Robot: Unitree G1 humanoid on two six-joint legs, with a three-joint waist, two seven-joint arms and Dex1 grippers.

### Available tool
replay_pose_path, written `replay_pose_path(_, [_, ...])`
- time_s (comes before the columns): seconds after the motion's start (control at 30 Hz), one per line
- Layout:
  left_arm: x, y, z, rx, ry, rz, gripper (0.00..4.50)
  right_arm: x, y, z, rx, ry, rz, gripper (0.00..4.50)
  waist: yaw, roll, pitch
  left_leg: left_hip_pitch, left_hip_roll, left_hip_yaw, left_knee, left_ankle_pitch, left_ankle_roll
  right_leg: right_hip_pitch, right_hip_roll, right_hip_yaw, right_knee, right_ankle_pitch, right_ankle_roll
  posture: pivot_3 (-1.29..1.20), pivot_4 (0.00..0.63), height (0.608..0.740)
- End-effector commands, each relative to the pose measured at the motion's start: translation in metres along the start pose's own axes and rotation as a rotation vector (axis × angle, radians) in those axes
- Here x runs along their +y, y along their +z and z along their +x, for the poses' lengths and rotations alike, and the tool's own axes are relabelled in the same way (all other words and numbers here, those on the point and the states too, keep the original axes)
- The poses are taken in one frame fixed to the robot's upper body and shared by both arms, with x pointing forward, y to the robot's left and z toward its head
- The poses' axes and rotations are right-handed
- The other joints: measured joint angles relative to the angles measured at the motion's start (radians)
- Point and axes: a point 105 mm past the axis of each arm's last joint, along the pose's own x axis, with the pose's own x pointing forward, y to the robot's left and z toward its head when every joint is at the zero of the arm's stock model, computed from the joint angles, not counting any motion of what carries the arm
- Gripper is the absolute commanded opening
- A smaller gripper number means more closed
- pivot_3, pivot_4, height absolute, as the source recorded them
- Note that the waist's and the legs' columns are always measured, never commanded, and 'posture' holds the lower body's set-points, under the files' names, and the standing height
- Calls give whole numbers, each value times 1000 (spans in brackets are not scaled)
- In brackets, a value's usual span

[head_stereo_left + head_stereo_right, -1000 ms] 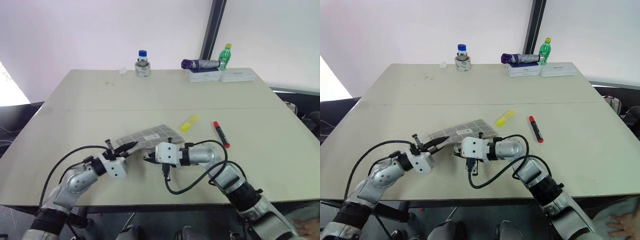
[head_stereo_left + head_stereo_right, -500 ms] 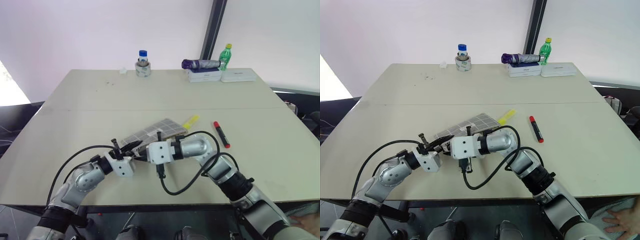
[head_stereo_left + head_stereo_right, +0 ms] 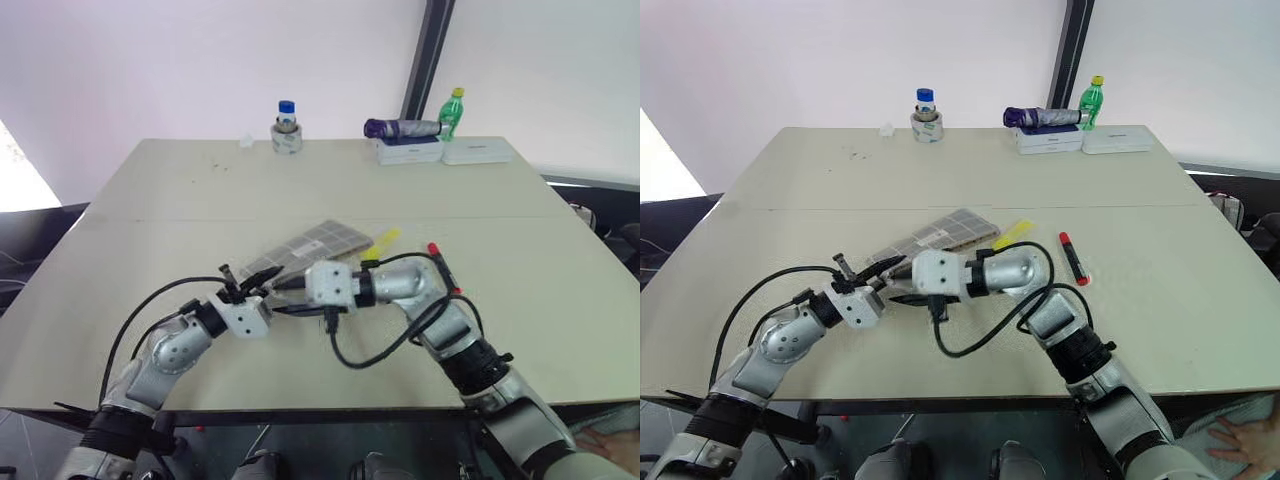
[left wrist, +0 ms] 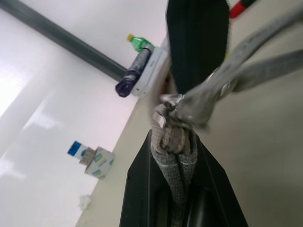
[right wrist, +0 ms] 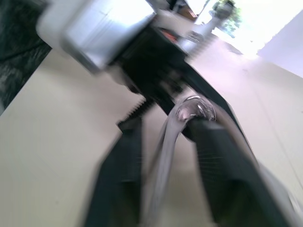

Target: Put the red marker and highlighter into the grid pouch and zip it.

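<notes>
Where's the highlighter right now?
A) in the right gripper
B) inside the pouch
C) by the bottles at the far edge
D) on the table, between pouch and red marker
D: the highlighter lies on the bare table, just right of the pouch and left of the red marker, with no gripper on it.

Two head cameras look forward and down over the whole table (image 3: 150, 200) from slightly offset spots. Each wrist camera sits very close behind its fingers, and both show a grey loop close to them.
</notes>
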Motion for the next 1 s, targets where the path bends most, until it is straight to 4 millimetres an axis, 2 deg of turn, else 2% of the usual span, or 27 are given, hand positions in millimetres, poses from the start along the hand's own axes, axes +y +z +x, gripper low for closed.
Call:
replay_pose_path(0.03, [16, 7, -3, -29, 63, -16, 0, -9, 13, -20, -45, -39, -33, 3478, -1, 0, 0, 0, 0, 0, 0, 0, 0, 0, 0, 0, 0, 0, 0, 0, 150, 738])
replay_pose_path(0.2, [19, 6, -6, -29, 77, -50, 0, -18, 0, -39, -6, -111, 14, 3478, -4, 0, 0, 0, 0, 0, 0, 0, 0, 0, 0, 0, 0, 0, 0, 0, 150, 738])
replay_pose_path(0.33, [22, 5, -10, -31, 80, -106, 0, -36, -5, -51, -26, -274, 9, 3478, -4, 0, 0, 0, 0, 0, -1, 0, 0, 0, 0, 0, 0, 0, 0, 0, 150, 738])
replay_pose_path(0.43, [24, 4, -14, -30, 85, -137, 0, -33, -7, -52, -54, -293, 40, 2642, -4, 0, 0, 0, 0, 0, -1, 0, 0, 0, 0, 0, 0, 0, 0, 0, 150, 738])
replay_pose_path(0.53, [26, 5, -16, -32, 87, -157, 0, -30, -7, -48, -64, -309, 29, 1121, -4, 0, 0, 0, 0, 0, -1, 0, 0, 0, 0, 0, 0, 0, 0, 0, 150, 738])
replay_pose_path(0.57, [27, 4, -17, -30, 95, -170, 0, -32, -7, -47, -67, -321, 28, 447, -4, 0, 0, 0, 0, 0, -1, 0, 0, 0, 0, 0, 0, 0, 0, 0, 150, 738])
replay_pose_path(0.6, [28, 4, -17, -29, 105, -189, 0, -32, -7, -46, -66, -329, 23, 42, -4, 0, 0, 0, 0, 0, -1, 0, 0, 0, 0, 0, 0, 0, 0, 0, 150, 738])
replay_pose_path(0.77, [26, 8, -18, -46, 85, -244, 0, -37, -8, -43, -57, -344, -8, 42, -3, 0, 0, 0, 0, 0, -1, 0, 0, 0, 0, 0, 0, 0, 0, 0, 150, 738])
replay_pose_path(1.0, [22, 10, -19, -46, 71, -227, 0, -37, -7, -34, -72, -336, 1, 42, -4, 0, 0, 0, 0, 0, -1, 0, 0, 0, 0, 0, 0, 0, 0, 0, 150, 738])
